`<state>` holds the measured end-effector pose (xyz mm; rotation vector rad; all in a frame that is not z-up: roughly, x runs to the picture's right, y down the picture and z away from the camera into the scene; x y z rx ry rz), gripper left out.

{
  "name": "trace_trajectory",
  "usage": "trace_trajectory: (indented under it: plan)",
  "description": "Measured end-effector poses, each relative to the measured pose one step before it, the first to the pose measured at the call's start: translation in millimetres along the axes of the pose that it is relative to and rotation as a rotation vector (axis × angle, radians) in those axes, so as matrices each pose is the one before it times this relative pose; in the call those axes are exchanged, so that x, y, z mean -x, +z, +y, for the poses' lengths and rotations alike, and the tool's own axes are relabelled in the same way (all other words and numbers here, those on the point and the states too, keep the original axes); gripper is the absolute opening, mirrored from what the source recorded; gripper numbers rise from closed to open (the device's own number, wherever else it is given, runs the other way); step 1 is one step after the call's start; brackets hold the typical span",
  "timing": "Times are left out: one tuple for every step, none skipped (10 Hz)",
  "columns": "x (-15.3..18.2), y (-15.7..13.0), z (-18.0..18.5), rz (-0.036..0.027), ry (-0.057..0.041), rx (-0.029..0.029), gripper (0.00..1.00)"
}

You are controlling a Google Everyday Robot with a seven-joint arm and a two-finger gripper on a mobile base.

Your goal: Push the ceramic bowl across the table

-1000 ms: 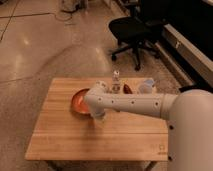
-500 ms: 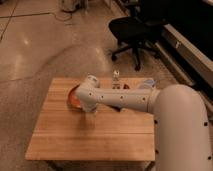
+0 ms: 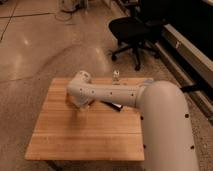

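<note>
The gripper [image 3: 83, 105] is found at the end of the white arm [image 3: 120, 92], held a little above the surface of the table [image 3: 65, 135] in its far left part, and it is largely masked by the bulky wrist above it; whether it is apart or together cannot be told. The ceramic bowl is not made out in the camera view: the patch of tabletop directly at and behind the gripper is covered by the wrist, so its place cannot be told. Just to the right of the gripper, a small dark object [image 3: 114, 105] is seen lying flat on the wood, partly tucked under the forearm. Beyond the gripper and to its right, near the far edge of the table, a small bottle [image 3: 116, 76] is seen standing upright, apart from the arm. Towards the viewer from the gripper, light planks are seen running to the near edge. Well beyond the gripper, off the table, a black office chair [image 3: 131, 30] is seen standing on the polished floor [image 3: 40, 45]
</note>
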<state>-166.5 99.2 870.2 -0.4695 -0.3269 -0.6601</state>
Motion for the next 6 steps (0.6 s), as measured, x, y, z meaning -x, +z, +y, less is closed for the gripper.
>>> trace_trajectory:
  plan:
    - [3.87,0.43,-6.58,-0.00151,-0.00465,-0.00584,0.65]
    - [-1.82,0.01,1.13,0.00060,0.00163,0.00077,0.65]
    - [-7.11,-2.00,5.24,-0.00728,0.00560,0.00423,0.65]
    - [-15.40,-5.84,13.99,-0.01467,0.01386,0.01585,0.65]
    - [-8.78,-3.56,7.96,-0.00911,0.00885,0.00679,0.65]
    - [0.63,-0.38,0.54,-0.00477,0.00010,0.00039,0.65]
